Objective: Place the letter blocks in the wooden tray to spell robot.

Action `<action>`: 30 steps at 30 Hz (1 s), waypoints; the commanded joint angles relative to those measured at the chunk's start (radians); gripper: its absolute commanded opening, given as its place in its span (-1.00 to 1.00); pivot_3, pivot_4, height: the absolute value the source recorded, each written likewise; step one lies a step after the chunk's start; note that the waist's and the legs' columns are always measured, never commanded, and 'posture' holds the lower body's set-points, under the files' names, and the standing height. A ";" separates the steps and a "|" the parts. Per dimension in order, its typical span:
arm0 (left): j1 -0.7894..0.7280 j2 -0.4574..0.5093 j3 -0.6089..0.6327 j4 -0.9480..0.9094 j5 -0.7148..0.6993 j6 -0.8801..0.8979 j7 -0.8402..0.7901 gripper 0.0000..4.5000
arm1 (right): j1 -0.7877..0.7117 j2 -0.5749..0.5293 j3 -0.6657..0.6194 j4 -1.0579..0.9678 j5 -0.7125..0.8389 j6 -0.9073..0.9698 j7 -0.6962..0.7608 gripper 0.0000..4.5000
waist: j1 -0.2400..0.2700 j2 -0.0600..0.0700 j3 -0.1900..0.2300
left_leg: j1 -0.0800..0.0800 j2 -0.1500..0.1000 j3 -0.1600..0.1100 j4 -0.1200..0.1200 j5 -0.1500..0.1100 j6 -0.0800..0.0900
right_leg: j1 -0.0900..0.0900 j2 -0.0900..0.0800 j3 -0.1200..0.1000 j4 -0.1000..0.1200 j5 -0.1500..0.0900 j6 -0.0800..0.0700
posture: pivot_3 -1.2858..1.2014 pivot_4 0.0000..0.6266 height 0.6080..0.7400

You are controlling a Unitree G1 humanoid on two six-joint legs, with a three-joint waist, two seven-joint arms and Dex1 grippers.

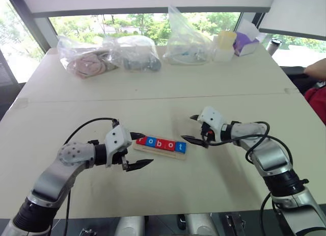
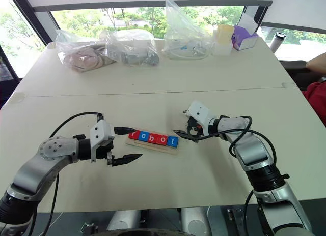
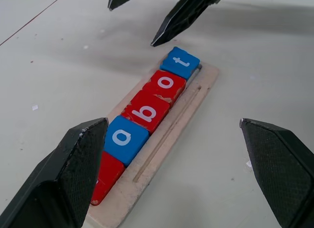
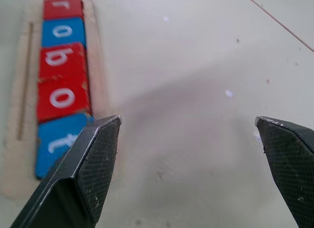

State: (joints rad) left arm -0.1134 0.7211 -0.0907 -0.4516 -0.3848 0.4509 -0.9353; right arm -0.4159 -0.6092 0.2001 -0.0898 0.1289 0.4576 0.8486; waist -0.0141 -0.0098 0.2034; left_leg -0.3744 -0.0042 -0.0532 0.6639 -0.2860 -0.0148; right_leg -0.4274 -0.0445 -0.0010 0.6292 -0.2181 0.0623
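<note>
The wooden tray [image 1: 154, 151] lies mid-table with five letter blocks [image 1: 159, 143] in a row reading r, o, b, o, t. The r [image 4: 61, 7], b [image 4: 61, 58] and second o [image 4: 63, 98] are red. The first o [image 3: 126, 136] and the t [image 3: 180, 62] are blue. My left gripper [image 1: 147, 149] stands open at the tray's left end, and one of its fingers [image 3: 68, 174] hides part of the r block. Just right of the t block my right gripper [image 1: 187, 127] is open, apart from the tray, with nothing between its fingers.
Several clear plastic bags [image 1: 107, 55] lie along the table's far edge, beside a pale cup [image 1: 225, 42] and a purple box [image 1: 246, 42]. A person's arm [image 1: 317, 68] shows at the far right. A seam [image 1: 153, 99] crosses the tabletop behind the tray.
</note>
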 commanded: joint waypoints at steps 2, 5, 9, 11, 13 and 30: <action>-0.001 0.006 0.027 -0.037 -0.018 -0.001 0.004 1.00 | -0.015 0.001 0.003 0.009 -0.020 -0.058 0.008 0.97 | 0.000 0.000 0.000 | 0.000 0.000 0.000 0.000 0.000 0.000 | 0.000 0.000 0.000 0.000 0.000 0.000 | 0.03 -0.52 1.00; 0.013 0.003 0.023 -0.028 -0.011 -0.017 0.007 1.00 | -0.006 0.011 0.011 -0.001 -0.005 -0.054 0.023 0.97 | 0.000 0.000 0.000 | 0.000 0.000 0.000 0.000 0.000 0.000 | 0.000 0.000 0.000 0.000 0.000 0.000 | 0.03 -0.52 1.00; 0.031 0.000 0.023 0.017 0.006 -0.063 -0.003 1.00 | 0.021 0.015 0.020 -0.037 0.006 -0.038 0.035 0.97 | 0.001 0.000 0.000 | 0.000 0.000 0.000 0.000 0.000 0.000 | 0.000 0.000 0.000 0.000 0.000 0.000 | 0.03 -0.52 1.00; 0.034 -0.003 0.020 0.039 0.013 -0.087 -0.008 1.00 | 0.027 0.018 0.020 -0.045 0.005 -0.036 0.031 0.97 | 0.001 0.000 0.000 | 0.000 0.000 0.000 0.000 0.000 0.000 | 0.000 0.000 0.000 0.000 0.000 0.000 | 0.03 -0.52 1.00; 0.037 -0.004 0.019 0.053 0.017 -0.104 -0.011 1.00 | 0.028 0.023 0.016 -0.051 0.008 -0.027 0.026 0.97 | 0.001 0.000 0.000 | 0.000 0.000 0.000 0.000 0.000 0.000 | 0.000 0.000 0.000 0.000 0.000 0.000 | 0.03 -0.52 1.00; 0.301 0.018 0.301 -0.092 -0.122 0.079 0.123 1.00 | 0.313 0.000 -0.389 -0.465 0.309 0.290 -0.092 0.97 | 0.008 0.000 0.000 | -0.001 0.002 -0.005 -0.002 -0.001 0.001 | 0.000 -0.001 0.000 0.000 -0.001 0.003 | 0.03 -0.52 1.00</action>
State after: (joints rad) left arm 0.1690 0.7459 0.1385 -0.4604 -0.4423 0.4711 -0.8536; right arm -0.1481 -0.6084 -0.1080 -0.4386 0.3411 0.6673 0.7646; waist -0.0060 -0.0101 0.2032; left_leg -0.3749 -0.0023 -0.0593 0.6622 -0.2873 -0.0129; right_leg -0.4269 -0.0462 -0.0015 0.6295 -0.2201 0.0665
